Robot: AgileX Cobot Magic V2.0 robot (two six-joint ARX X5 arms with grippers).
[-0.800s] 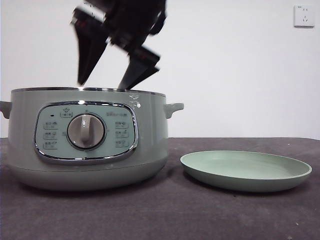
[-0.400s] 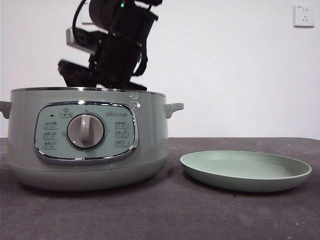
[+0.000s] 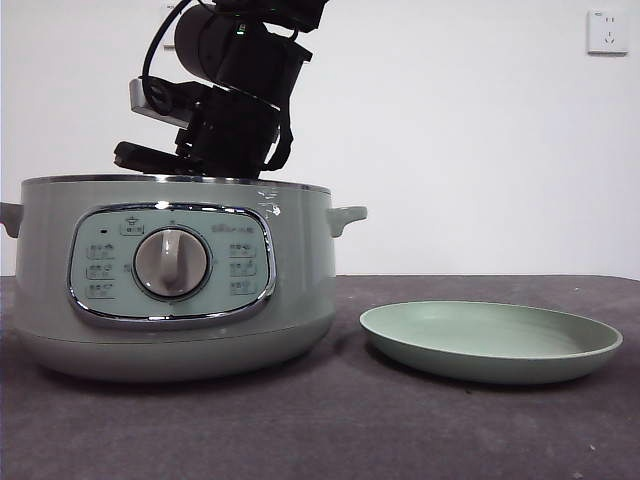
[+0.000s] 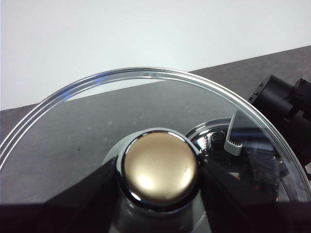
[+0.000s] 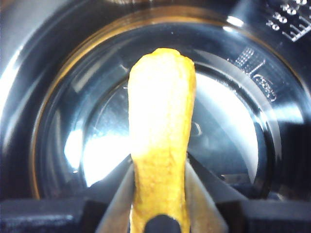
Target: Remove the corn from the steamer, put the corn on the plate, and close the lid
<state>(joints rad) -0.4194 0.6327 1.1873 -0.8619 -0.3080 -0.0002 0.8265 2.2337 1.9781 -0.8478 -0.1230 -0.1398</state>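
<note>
The corn [image 5: 163,136], a yellow-orange cob, lies between my right gripper's [image 5: 160,162] jaws inside the steamer's shiny inner bowl [image 5: 252,97]. The jaws press on both its sides. In the front view the right arm [image 3: 235,90] reaches down into the sage-green steamer [image 3: 300,270], and its jaws and the corn are hidden behind the rim. My left gripper [image 4: 159,179] is shut on the knob [image 4: 159,165] of the glass lid [image 4: 87,121] and holds it up away from the pot. The pale green plate [image 3: 490,340] sits empty to the right of the steamer.
The steamer's side handle [image 3: 347,215] sticks out toward the plate. A wall socket [image 3: 607,31] is at the top right. Part of the right arm [image 4: 286,102] shows beyond the lid in the left wrist view. Dark tabletop [image 3: 400,430] lies in front.
My right gripper was open above the steamer's rim a second ago. It has gone down into the pot, and its jaws are now hidden behind the rim.
</note>
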